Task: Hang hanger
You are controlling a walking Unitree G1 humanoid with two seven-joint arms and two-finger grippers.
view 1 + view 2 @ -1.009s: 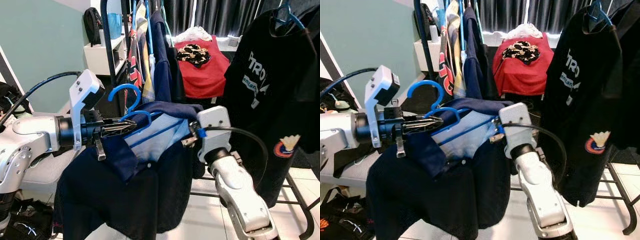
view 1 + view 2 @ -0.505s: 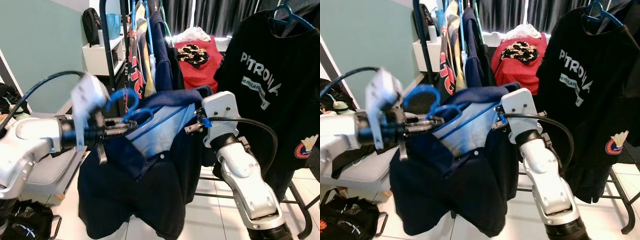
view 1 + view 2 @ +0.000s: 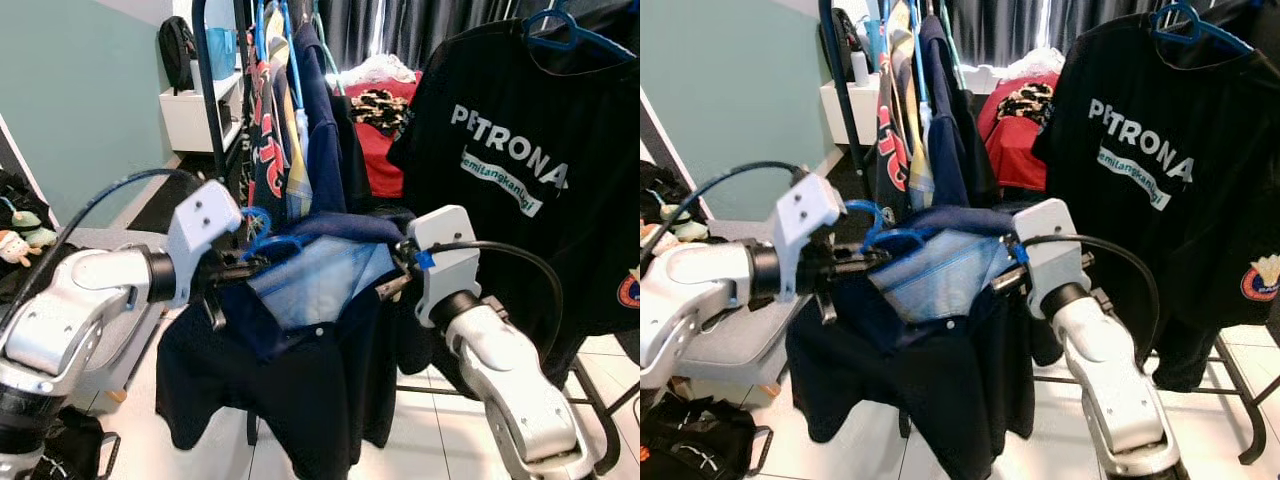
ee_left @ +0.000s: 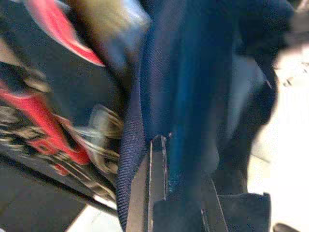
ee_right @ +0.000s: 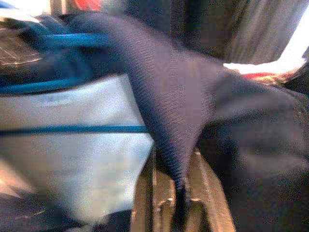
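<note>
Your left end effector (image 3: pixel 243 268) pinches the blue hanger (image 3: pixel 268 243); your right end effector (image 3: pixel 392 285) pinches the navy polo shirt (image 3: pixel 300 370) near the clothes rack (image 3: pixel 214 110).

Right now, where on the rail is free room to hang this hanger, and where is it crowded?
Free: the stretch between the hanging navy shirt and the black Petronas shirt. Crowded: the rail's left end, where the colourful garments press together. Both grippers, left gripper and right gripper, hold the navy polo on its blue hanger.
</note>
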